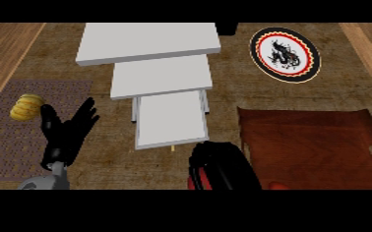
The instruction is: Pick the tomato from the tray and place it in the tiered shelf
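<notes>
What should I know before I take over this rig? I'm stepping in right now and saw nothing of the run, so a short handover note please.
Left hand: open, fingers up, resting at the view's lower left, holding nothing.
Right hand: curled round a red thing, apparently the tomato, at the lower edge, between the tiered shelf and the wooden tray.
Shelf: white, three steps, none bearing anything that shows.
Done: the tomato appears to be picked and off the tray.
Left: carry it to the shelf, set it on a tier, let go.
Nearby: a yellow item on the mat at left, a patterned plate at upper right.
</notes>
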You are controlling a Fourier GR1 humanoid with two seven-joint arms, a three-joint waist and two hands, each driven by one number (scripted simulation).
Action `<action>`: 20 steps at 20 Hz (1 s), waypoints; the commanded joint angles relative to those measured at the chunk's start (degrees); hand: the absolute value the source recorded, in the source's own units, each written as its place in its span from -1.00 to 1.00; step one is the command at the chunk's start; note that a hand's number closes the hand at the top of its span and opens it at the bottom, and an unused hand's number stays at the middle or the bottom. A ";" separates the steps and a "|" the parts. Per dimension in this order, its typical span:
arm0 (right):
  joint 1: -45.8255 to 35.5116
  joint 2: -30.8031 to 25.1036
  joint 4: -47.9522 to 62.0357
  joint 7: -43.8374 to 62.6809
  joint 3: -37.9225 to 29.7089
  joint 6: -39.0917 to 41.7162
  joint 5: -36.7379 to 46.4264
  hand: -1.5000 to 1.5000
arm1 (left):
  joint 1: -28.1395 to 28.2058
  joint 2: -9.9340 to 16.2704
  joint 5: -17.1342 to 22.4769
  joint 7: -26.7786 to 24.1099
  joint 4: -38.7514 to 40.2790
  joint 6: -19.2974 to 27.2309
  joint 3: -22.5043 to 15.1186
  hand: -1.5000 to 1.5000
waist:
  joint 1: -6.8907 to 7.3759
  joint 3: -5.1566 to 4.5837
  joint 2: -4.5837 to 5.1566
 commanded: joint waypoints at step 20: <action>-43.03 1.84 -10.70 50.59 -0.41 -1.30 5.13 1.00 | 1.25 -0.48 -0.85 -0.66 0.08 0.13 -0.34 0.00 | 1.10 -0.08 0.66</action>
